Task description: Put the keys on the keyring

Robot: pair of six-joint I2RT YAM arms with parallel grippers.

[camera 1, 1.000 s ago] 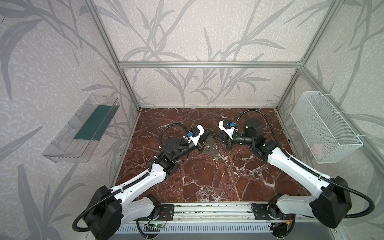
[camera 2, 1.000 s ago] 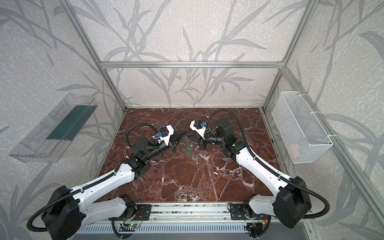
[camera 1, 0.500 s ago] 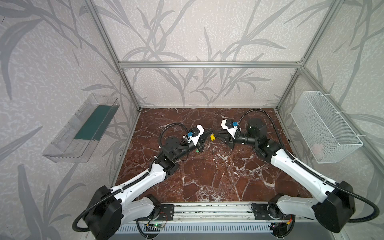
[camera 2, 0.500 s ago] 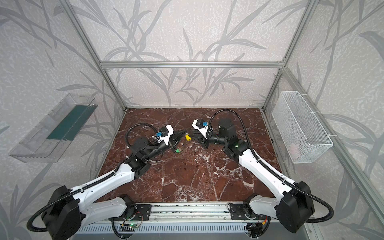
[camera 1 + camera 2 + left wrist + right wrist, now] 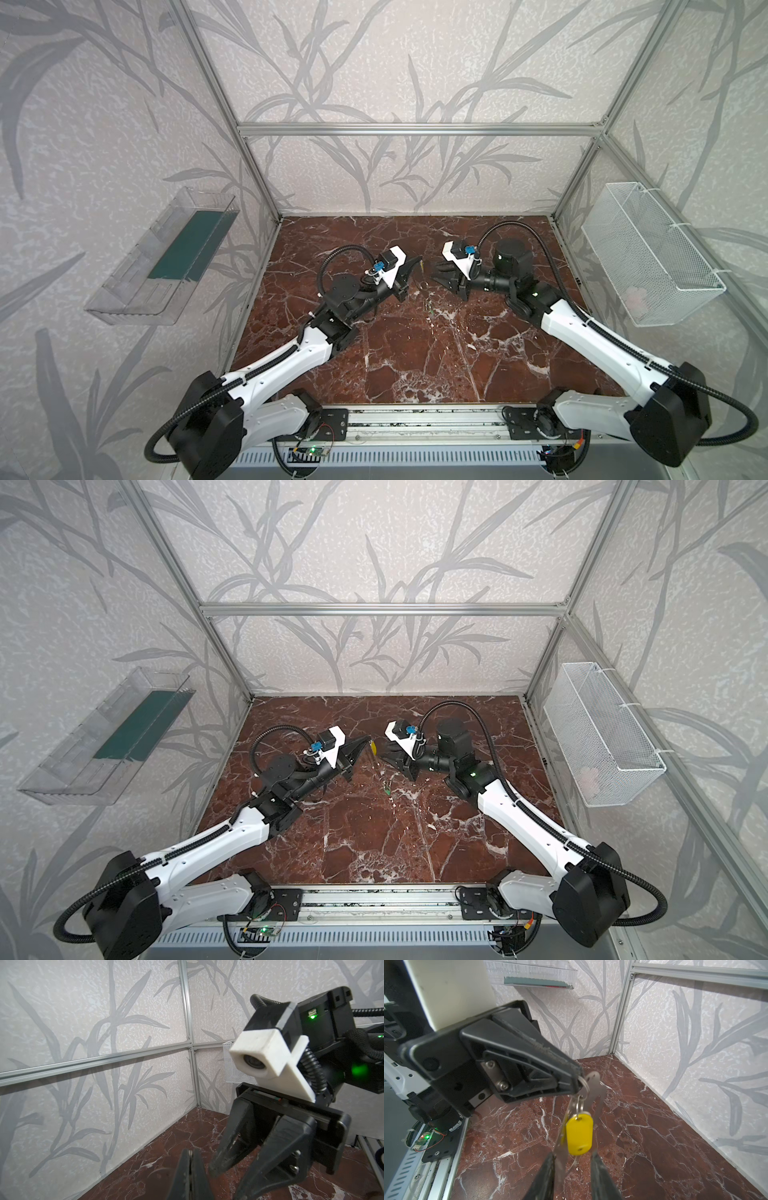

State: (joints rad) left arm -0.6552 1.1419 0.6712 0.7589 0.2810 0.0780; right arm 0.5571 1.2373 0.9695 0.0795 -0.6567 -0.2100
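Note:
The keyring, a thin pale-grey plate, hangs nearly edge-on from the tips of my left gripper, which is shut on its top. A yellow key dangles from a small metal ring on the plate and shows in a top view too. A small green blur lies lower; I cannot tell whether it hangs or rests on the floor. My right gripper faces the left one with its jaws open. The plate's lower end rests beside one of its fingers. Both grippers hover above the floor's middle back.
The floor is red-brown marble inside an aluminium frame with patterned walls. A clear plastic bin hangs on the left wall. A white wire basket hangs on the right wall. A rail runs along the front edge.
My right gripper has opened and drawn back a little to the right, away from the plate. The left gripper has kept its hold, and the yellow key now hangs free.

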